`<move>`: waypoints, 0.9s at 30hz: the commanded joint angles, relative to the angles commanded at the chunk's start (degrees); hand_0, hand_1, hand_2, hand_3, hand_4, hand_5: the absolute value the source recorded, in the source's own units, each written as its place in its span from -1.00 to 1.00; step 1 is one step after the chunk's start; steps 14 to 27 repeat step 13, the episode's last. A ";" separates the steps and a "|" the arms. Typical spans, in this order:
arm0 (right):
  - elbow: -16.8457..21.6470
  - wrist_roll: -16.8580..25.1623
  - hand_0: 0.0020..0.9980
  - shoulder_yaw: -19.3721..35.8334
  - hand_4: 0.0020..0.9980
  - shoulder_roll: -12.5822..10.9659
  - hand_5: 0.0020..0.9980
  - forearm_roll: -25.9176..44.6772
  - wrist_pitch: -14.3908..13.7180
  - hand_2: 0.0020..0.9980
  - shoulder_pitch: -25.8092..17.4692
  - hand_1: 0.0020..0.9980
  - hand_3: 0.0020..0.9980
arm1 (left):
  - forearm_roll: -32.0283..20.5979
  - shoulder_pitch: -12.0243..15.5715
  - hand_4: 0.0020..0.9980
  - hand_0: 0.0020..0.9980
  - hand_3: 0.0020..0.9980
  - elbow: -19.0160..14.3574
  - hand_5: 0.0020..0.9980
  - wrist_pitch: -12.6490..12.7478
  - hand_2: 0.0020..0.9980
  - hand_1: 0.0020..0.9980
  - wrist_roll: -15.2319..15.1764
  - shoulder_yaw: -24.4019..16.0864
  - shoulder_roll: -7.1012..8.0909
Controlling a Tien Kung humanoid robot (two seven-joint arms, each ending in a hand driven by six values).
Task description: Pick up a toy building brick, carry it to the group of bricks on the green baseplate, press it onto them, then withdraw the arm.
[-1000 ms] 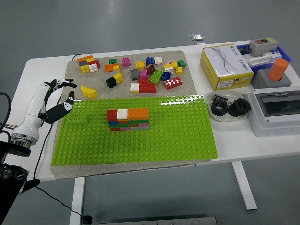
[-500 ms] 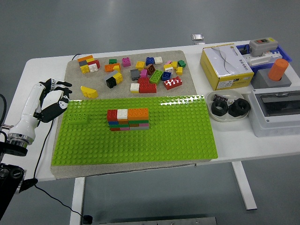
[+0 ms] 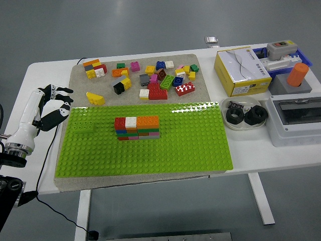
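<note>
Head view: the stacked group of bricks (image 3: pixel 137 127) stands on the green baseplate (image 3: pixel 190 145), left of its middle, with a lone green brick (image 3: pixel 82 126) near the plate's left edge. Loose bricks (image 3: pixel 155 78) lie scattered on the grey mat (image 3: pixel 80 83) behind. The left hand (image 3: pixel 50 106) hovers over the white bench (image 3: pixel 42 70) just left of the baseplate, fingers loosely spread, holding nothing.
</note>
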 joint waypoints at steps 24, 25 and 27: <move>0.00 0.17 0.45 0.12 0.26 -0.03 1.00 -0.11 -0.09 0.63 -0.01 0.40 0.77 | 1.01 0.04 0.08 0.71 0.16 0.61 -1.00 -3.31 0.01 0.23 1.33 -0.47 -0.06; 0.00 0.17 0.45 0.12 0.26 -0.03 1.00 -0.11 -0.09 0.63 -0.01 0.40 0.77 | 1.01 0.04 0.08 0.71 0.16 0.61 -1.00 -3.31 0.01 0.23 1.33 -0.47 -0.06; 0.00 0.17 0.45 0.12 0.26 -0.03 1.00 -0.11 -0.09 0.63 -0.01 0.40 0.77 | 1.01 0.04 0.08 0.71 0.16 0.61 -1.00 -3.31 0.01 0.23 1.33 -0.47 -0.06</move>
